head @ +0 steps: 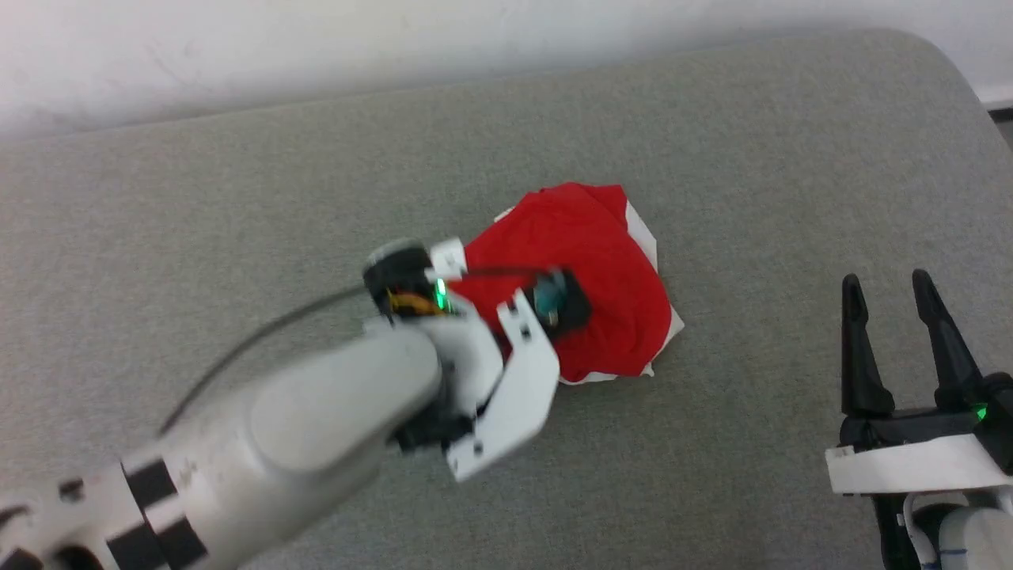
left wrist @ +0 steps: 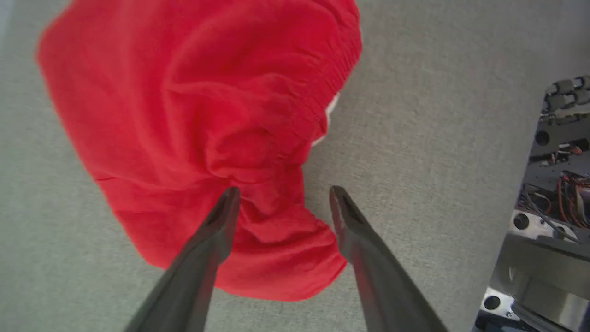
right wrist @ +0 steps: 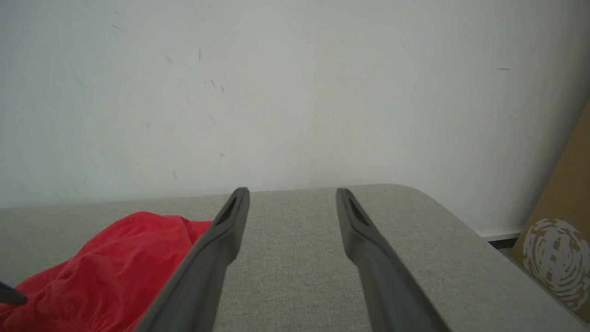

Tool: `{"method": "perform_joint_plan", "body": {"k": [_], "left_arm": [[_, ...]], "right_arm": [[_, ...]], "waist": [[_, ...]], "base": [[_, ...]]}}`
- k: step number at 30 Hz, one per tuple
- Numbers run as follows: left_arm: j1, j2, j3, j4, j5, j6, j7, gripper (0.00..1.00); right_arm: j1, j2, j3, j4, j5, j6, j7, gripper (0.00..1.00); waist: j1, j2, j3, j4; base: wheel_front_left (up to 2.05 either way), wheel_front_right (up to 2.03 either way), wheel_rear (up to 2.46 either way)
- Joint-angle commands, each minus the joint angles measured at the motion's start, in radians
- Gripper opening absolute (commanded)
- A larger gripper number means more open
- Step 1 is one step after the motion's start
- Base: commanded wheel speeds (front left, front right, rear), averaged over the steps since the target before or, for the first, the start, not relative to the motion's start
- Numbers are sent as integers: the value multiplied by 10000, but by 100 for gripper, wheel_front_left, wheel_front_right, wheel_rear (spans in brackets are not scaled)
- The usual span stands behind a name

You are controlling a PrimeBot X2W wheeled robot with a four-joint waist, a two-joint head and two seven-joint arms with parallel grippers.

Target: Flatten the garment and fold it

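Observation:
The garment point(head: 586, 261), bright red with white showing along its right and lower edges, lies crumpled in a heap on the grey padded surface point(head: 237, 182). My left arm point(head: 475, 364) reaches in from the lower left and hangs over the heap's near left part, hiding it. In the left wrist view my left gripper point(left wrist: 285, 193) stands open, its fingertips point(left wrist: 228, 203) just above a bunched red fold at the garment's point(left wrist: 198, 115) edge, holding nothing. My right gripper point(head: 886, 281) is open and empty at the lower right, well apart from the garment point(right wrist: 110, 263).
The grey surface's rounded far right corner point(head: 934, 71) meets a white wall point(right wrist: 295, 92). A brown cardboard box point(right wrist: 562, 249) leans beyond that corner. The robot's own body point(left wrist: 553, 184) shows at the right of the left wrist view.

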Motion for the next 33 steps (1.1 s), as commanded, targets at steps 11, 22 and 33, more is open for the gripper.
{"method": "perform_joint_plan", "body": {"k": [11, 22, 33], "left_arm": [[1920, 440, -93, -615, 1094, -66, 1300, 100], [1398, 307, -93, 444, 809, -67, -1054, 0], [1702, 1546, 1249, 1115, -619, 259, -5205, 0]], "right_arm": [[-458, 20, -76, 47, 131, -19, -47, 100], [-359, 20, -44, 47, -130, -19, -47, 100], [272, 20, -212, -23, -366, -19, -47, 100]], "waist": [[-1, -1, 774, -428], [-1, -1, 228, 305], [-1, -1, -615, 1151]], "base": [[0, 0, 0], [0, 0, 0], [0, 0, 0]]}}
